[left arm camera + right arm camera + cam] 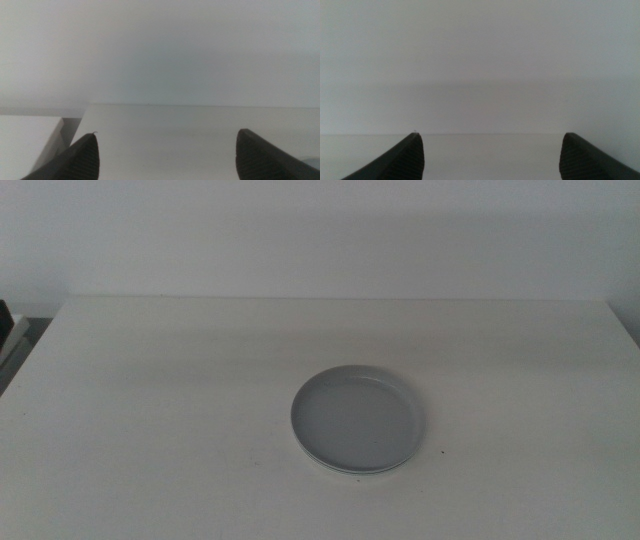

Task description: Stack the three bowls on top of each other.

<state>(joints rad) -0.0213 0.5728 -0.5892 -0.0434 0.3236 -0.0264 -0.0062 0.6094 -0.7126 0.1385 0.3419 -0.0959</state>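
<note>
A shallow round grey dish tops a stack on the white table, unlabelled, well apart from the left pincer and right pincer, both spread wide and empty.

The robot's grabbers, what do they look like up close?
Only the fingertips show. The left gripper has two dark, nearly black jaws shaped like wedges with rounded tips, and their inner faces have a fine bumpy texture. The right gripper looks just the same. No cables, markings or arms can be seen in any view.
</note>
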